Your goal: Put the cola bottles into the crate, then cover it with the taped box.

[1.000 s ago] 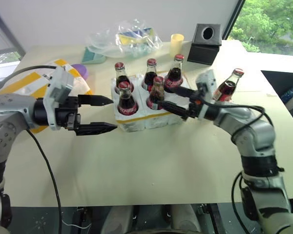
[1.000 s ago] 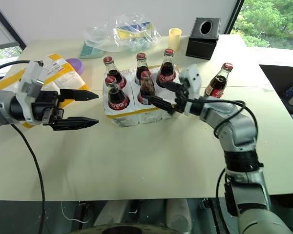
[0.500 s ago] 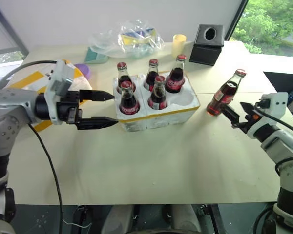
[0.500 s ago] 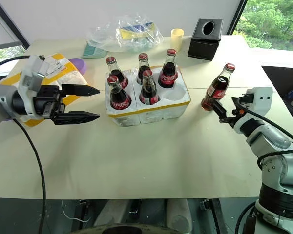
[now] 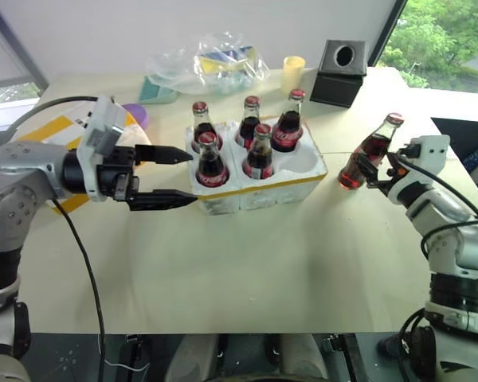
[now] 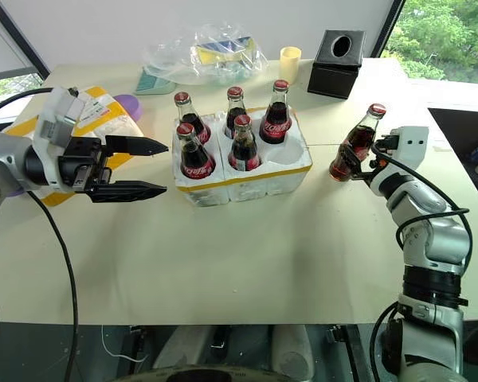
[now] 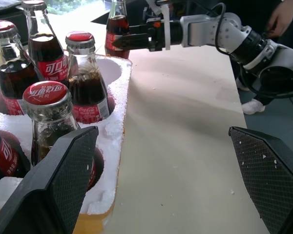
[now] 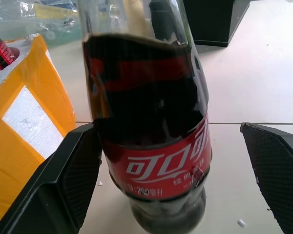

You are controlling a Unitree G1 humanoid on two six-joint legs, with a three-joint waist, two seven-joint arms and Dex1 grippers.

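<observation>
The right gripper is spread wide and points at the one loose cola bottle, which stands on the table out to the crate's right. In the right wrist view this bottle sits between the two open fingers, close to one of them and clear of the other; whether it touches that near finger cannot be told, and nothing is clamped.

The left gripper also stands wide open and empty, hovering level over the table and pointing toward the crate, whose left end lies just ahead of its fingertips. The crate is a low white foam tray with yellow tape on its rim. Five cola bottles stand upright in its wells (three in the far row, two in the near row), and the near well at its right end holds nothing. In the left wrist view the closest capped bottles rise right beside one finger, with the right gripper and the loose bottle seen far ahead.

The taped box, white foam with wide yellow stripes and a label, lies behind the left gripper, on the side away from the crate, partly hidden by the arm. Beyond the crate sit a crumpled plastic bag, a yellow cup and a black tissue box.
</observation>
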